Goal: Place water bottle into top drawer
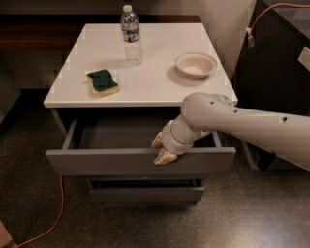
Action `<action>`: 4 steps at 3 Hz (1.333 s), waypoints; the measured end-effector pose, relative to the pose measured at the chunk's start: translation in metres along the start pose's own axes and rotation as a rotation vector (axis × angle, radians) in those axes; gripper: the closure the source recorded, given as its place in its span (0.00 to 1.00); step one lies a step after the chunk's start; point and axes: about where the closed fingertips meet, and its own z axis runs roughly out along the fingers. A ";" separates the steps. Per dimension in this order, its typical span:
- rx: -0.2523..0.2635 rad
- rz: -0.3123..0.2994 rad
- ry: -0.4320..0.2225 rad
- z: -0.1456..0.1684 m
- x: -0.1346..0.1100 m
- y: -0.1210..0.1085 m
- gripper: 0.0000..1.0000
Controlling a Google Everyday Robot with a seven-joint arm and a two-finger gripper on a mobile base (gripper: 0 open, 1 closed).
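Bottle stands upright at the back of the white table top, with its white cap on. The pale label has dark print, but I cannot read any word or brand on it. The bottle is well apart from the drawer, which is pulled open below the table top and shows a shallow grey inside. I see the gripper on the upper edge of the drawer front, a little right of its middle. Its fingers are opening at this front panel: one lies on the outside face and the other reaches inside. A green sponge lies left on the table top, a pale bowl right.
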 end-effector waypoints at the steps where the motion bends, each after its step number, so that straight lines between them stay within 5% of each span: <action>1: 0.006 0.002 -0.029 -0.014 -0.021 0.027 0.22; 3: 0.019 0.006 -0.088 -0.044 -0.053 0.066 0.22; 4: 0.004 0.023 -0.131 -0.049 -0.048 0.054 0.00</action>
